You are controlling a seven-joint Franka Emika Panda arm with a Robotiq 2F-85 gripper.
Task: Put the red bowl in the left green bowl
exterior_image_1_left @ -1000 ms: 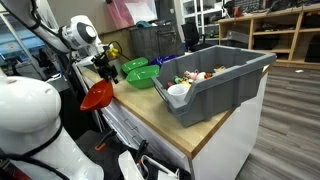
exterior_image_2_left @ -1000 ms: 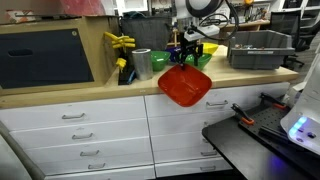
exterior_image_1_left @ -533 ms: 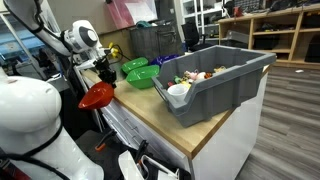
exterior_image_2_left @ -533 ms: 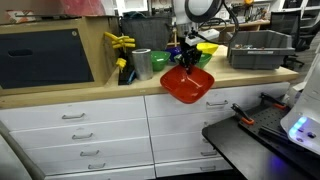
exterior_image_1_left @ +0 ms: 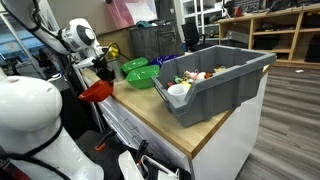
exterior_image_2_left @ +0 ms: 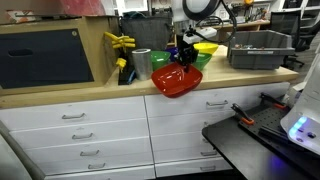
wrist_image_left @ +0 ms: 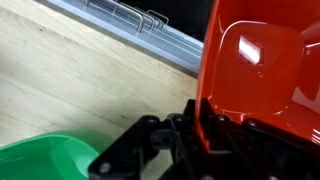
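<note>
Wooden counter (exterior_image_1_left: 165, 115) over white drawers (exterior_image_2_left: 90, 130). The gripper (exterior_image_1_left: 103, 74) is clenched on the rim of the red bowl (exterior_image_1_left: 95, 91), which hangs tilted past the counter's near edge, near the two green bowls (exterior_image_1_left: 140, 74).

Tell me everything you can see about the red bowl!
The red bowl is shiny, square plastic, shallow with a flared rim. It hangs tilted at the front edge of the wooden counter, sticking out above the white drawers. The gripper is shut on it, its fingers pinching the rim. Whether it also touches the counter is unclear.
</note>
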